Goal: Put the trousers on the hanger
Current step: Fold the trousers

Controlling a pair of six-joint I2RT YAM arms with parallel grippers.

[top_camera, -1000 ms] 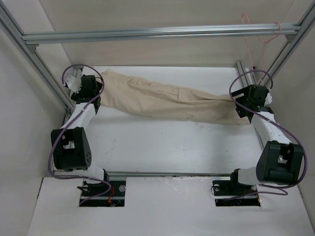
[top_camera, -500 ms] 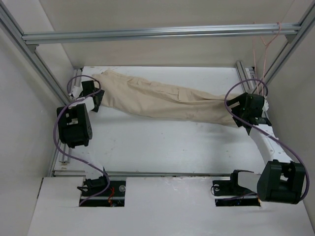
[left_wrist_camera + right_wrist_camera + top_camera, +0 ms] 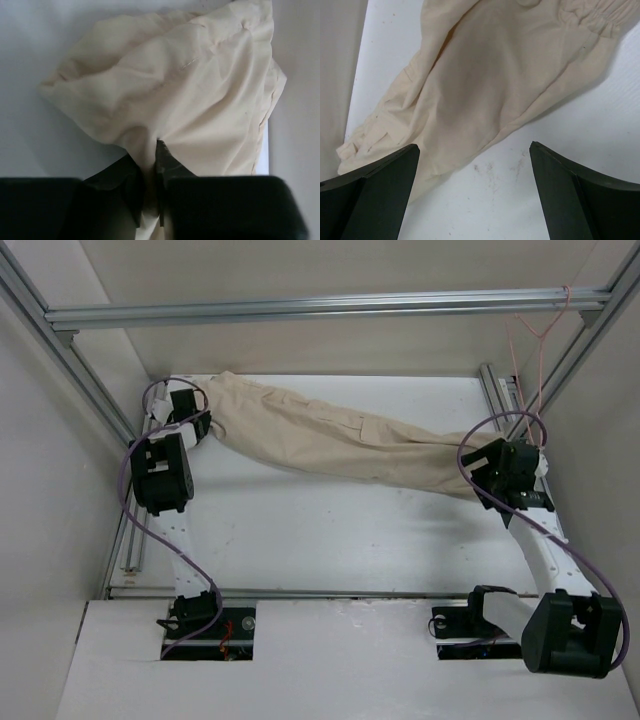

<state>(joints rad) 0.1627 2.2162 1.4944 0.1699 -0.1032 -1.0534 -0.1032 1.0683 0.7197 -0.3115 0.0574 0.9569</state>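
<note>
The trousers (image 3: 340, 440) are seen stretched out in a long band across the far part of the table (image 3: 330, 540), running from the far left corner down towards the right side.

The left claw (image 3: 197, 415) is found at the left end of the band. In the left wrist view this claw (image 3: 152, 167) is closed tight on the cloth. A narrow fold of the trousers (image 3: 175, 100) is pinched between the two jaws and runs down through them, so that almost no gap is left. Beyond the pinch the cloth is spread out in a loose, rumpled fan over the table (image 3: 45, 30).

The right claw (image 3: 492, 468) is placed at the right end of the band. In the right wrist view this claw (image 3: 474, 150) is spread wide, and nothing is held between its jaws. Beneath the gap the trousers (image 3: 485, 75) are seen lying on the table (image 3: 520, 200), with a gathered, elasticated edge at the upper right and a pocket flap at the lower left. Whether the cloth is touched by the left-hand finger in that view cannot be told.

The hanger (image 3: 543, 360) is seen as thin pink wire hanging at the far right corner, hooked up by the metal frame (image 3: 300, 308), well apart from the left claw and beyond the right one. It is touched by neither claw.
</note>
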